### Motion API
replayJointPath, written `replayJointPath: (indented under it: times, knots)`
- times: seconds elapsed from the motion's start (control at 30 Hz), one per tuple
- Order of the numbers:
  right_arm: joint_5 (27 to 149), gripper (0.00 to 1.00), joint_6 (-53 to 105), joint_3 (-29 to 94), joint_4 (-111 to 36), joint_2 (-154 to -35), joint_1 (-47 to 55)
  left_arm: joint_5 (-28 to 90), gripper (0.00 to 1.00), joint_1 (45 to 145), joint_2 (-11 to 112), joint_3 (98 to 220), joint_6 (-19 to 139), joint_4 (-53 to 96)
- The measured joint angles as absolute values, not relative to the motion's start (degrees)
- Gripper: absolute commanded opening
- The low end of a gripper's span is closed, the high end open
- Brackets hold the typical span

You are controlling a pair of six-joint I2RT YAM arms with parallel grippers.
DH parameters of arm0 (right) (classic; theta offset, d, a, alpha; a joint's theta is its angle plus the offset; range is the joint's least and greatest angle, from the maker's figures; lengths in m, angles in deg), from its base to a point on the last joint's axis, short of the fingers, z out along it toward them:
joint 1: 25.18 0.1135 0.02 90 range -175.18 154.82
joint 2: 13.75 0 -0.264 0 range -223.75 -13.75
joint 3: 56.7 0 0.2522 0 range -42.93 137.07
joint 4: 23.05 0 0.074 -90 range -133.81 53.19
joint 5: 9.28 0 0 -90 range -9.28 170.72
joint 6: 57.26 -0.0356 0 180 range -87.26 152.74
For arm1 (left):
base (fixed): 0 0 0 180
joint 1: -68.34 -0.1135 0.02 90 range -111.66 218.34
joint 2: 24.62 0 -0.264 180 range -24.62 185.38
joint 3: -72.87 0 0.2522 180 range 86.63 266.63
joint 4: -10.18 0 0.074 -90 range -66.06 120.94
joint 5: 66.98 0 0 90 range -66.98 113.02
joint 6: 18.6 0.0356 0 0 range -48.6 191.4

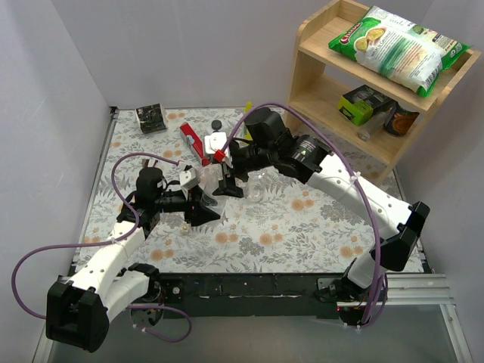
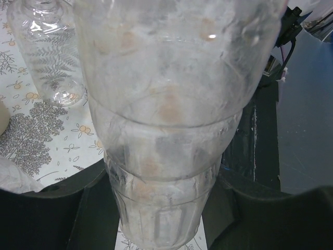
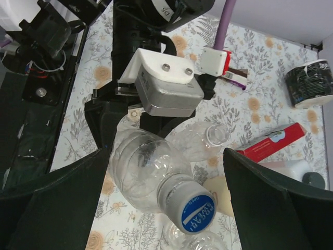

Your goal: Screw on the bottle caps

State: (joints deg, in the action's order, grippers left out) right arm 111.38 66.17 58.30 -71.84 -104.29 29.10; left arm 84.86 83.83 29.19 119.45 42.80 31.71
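Observation:
My left gripper (image 2: pixel 161 182) is shut on the body of a clear bottle (image 2: pixel 166 94), which fills the left wrist view. In the right wrist view that same bottle (image 3: pixel 143 166) points toward the camera, and a blue-topped cap (image 3: pixel 192 211) sits on its neck. My right gripper (image 3: pixel 165 156) is open, one finger on each side of the capped bottle and neither touching it. A second clear bottle (image 3: pixel 200 140) lies behind with an open neck. A third bottle (image 3: pixel 203 242) shows at the bottom edge. In the top view the two grippers, left (image 1: pixel 203 213) and right (image 1: pixel 228 187), meet mid-table.
A red box (image 3: pixel 270 141), a white bottle with a black lid (image 3: pixel 307 177) and a dark roll (image 3: pixel 309 83) lie at the back of the floral table (image 1: pixel 302 227). A wooden shelf (image 1: pixel 318 83) with a snack bag (image 1: pixel 397 45) stands at the back right.

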Motion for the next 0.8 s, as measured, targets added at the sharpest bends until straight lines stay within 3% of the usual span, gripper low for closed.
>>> replayJointPath:
  times: [0.8]
  knots:
    - [101.4, 0.98, 68.8, 44.6, -68.8, -95.7, 30.6, 87.0, 0.0, 84.3, 29.2, 118.1, 33.2, 24.3]
